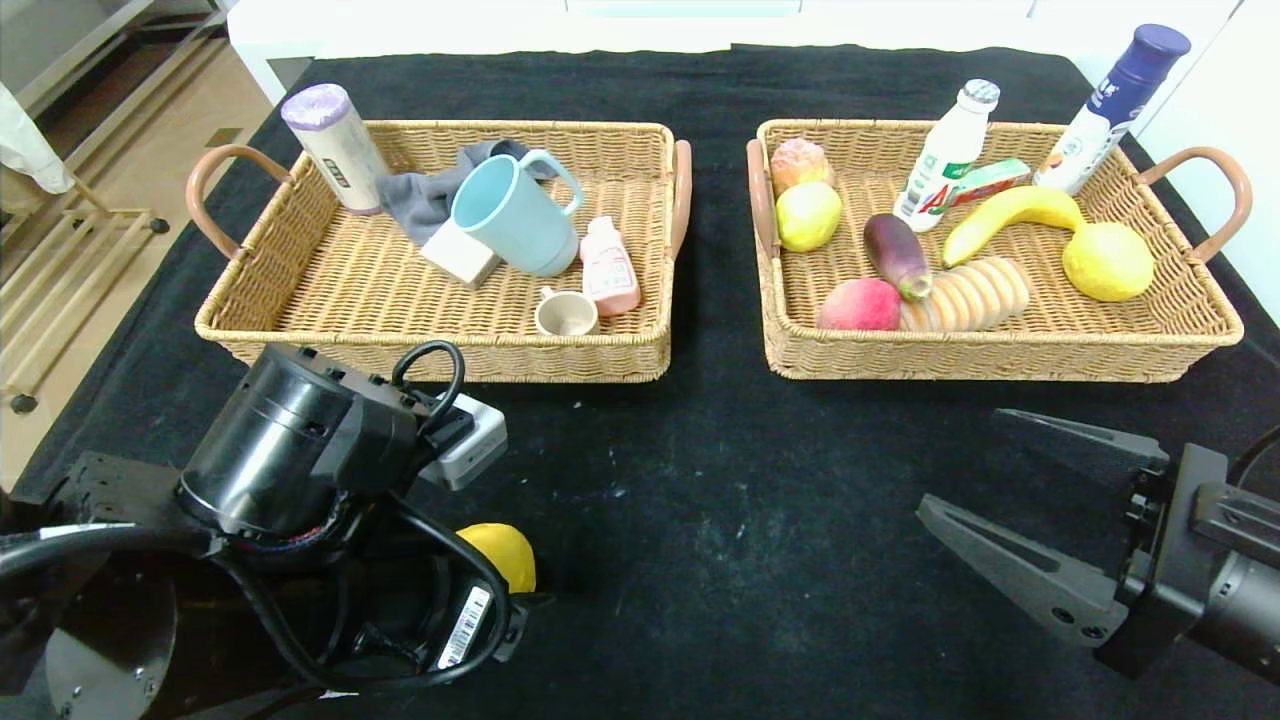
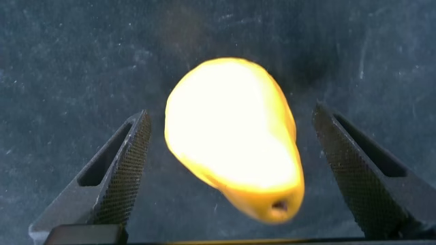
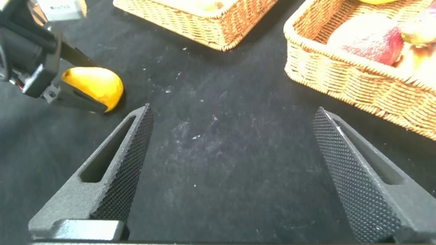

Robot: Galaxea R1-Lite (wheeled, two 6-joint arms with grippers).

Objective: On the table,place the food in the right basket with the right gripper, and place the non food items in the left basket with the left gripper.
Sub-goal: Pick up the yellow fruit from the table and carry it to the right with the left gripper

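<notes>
We see the left gripper [image 2: 231,170] low over the black table [image 1: 700,480] at its near left, its jaws spread wide on either side of a yellow mango [image 2: 235,160], which lies on the cloth between the two fingers without either pad touching it. In the head view only a sliver of that fruit shows past the left wrist. The right gripper [image 1: 985,470] hovers at the near right, jaws likewise spread and holding nothing, over bare cloth in front of the right basket [image 1: 1000,350]. That basket holds a peach [image 1: 860,305], a sliced bread loaf [image 1: 970,295], an eggplant [image 1: 897,255], a banana [image 1: 1010,215], a lemon [image 1: 1108,262], a green apple [image 1: 808,216], a bun [image 1: 800,160], a white drink bottle [image 1: 945,155] leaning on the far rim, a small green packet [image 1: 990,180], and a blue-capped bottle [image 1: 1110,110] at the far corner. The left basket [image 1: 440,345], well apart from it, contains a light blue mug [image 1: 515,220], a grey cloth [image 1: 425,195], a white block [image 1: 460,255], a pink bottle [image 1: 610,265], a small cup [image 1: 566,312] and a purple-topped cylinder [image 1: 333,145] leaning at the far left corner.
</notes>
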